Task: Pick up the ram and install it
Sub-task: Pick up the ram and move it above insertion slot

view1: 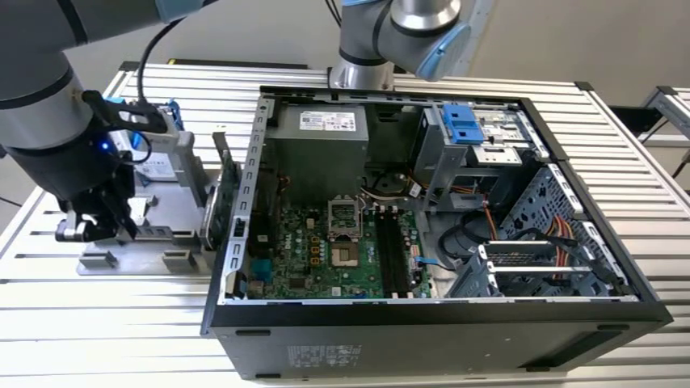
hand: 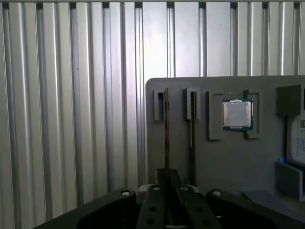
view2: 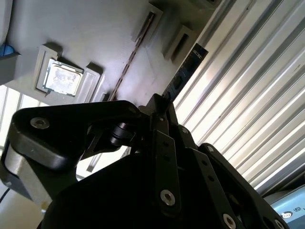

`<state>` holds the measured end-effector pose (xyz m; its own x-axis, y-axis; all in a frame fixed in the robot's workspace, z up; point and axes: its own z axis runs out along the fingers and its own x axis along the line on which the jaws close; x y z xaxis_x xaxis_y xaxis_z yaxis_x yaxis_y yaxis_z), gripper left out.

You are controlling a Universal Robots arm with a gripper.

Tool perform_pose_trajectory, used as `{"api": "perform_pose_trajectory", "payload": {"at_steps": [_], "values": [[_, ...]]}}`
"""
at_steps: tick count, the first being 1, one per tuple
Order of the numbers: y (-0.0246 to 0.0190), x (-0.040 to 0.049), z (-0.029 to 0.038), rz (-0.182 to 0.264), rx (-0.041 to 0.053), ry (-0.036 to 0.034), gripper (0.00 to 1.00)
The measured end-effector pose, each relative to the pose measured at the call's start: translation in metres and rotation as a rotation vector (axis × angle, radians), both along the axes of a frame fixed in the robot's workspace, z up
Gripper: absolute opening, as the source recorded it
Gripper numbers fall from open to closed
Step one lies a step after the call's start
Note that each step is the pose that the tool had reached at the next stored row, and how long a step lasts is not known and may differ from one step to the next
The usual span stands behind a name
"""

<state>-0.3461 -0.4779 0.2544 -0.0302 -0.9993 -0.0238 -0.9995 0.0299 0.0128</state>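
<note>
Nearest me, my hand pinches the ram, standing on edge in its grey holder, at nine o'clock from the open computer case in the exterior view.

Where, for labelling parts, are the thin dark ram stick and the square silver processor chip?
Thin dark ram stick (hand: 167,133), first wrist view, mid-length of its edge.
Square silver processor chip (hand: 237,114), first wrist view, centre of lid.
</note>
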Motion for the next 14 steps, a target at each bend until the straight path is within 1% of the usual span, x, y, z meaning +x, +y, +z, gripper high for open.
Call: {"api": "perform_pose_trajectory", "payload": {"at_steps": [6,14], "values": [[0.0,0.0,0.0089,0.0,0.0001,-0.0001,0.0],[0.0002,0.0,0.023,0.0,0.0,-0.0001,0.0]]}}
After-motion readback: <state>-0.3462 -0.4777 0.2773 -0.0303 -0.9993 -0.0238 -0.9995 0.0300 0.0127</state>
